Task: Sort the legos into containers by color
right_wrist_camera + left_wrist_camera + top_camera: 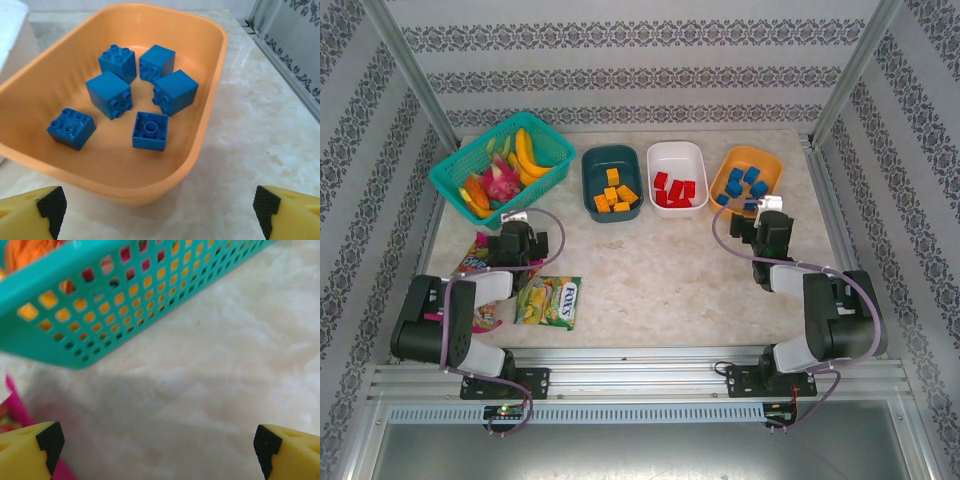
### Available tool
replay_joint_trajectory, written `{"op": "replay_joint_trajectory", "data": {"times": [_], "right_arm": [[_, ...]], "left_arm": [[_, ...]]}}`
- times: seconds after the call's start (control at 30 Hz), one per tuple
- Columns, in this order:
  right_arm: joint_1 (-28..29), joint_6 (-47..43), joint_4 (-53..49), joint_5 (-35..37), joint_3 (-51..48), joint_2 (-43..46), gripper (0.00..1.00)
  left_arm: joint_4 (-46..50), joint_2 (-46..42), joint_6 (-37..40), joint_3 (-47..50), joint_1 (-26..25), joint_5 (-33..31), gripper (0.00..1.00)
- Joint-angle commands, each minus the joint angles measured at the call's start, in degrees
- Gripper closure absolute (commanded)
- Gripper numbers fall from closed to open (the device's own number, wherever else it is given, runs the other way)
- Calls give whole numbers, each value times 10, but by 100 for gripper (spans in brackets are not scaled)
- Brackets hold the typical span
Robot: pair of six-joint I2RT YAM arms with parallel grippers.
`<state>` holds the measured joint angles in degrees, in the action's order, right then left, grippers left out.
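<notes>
Three containers stand in a row at the back. The dark teal tub (590, 166) holds several orange-yellow legos (614, 193). Several red legos (674, 191) lie in the white tub (677, 149). The orange tub (752, 152) (219, 65) holds several blue legos (744, 185) (108, 95). My right gripper (761, 218) (157, 207) is open and empty, just in front of the orange tub's near rim. My left gripper (515, 222) (159, 445) is open and empty over bare table, close to the teal mesh basket (100, 305).
The teal mesh basket (545, 135) with toy fruit sits at the back left. Two candy bags lie at the left: a green one (548, 300) and a pink one (478, 258) (15, 410) under the left arm. Metal frame posts edge the table.
</notes>
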<state>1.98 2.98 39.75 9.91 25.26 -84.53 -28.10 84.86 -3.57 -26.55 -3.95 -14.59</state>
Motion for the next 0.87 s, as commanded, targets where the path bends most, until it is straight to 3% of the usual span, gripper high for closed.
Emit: {"op": "replay_joint_trajectory", "data": {"times": [0.0, 0.07, 0.27, 0.83], "right_arm": [[-5, 4, 179, -23, -66, -25, 2], [-5, 3, 212, -19, -81, -29, 2], [-2, 0, 125, -13, -41, -17, 2], [0, -9, 125, -27, -39, -17, 2]], "left_arm": [[-183, 28, 21, 26, 15, 52, 0], [-269, 49, 24, 61, 16, 48, 0], [-219, 47, 15, 40, 25, 64, 0], [-217, 46, 14, 40, 25, 66, 0]]}}
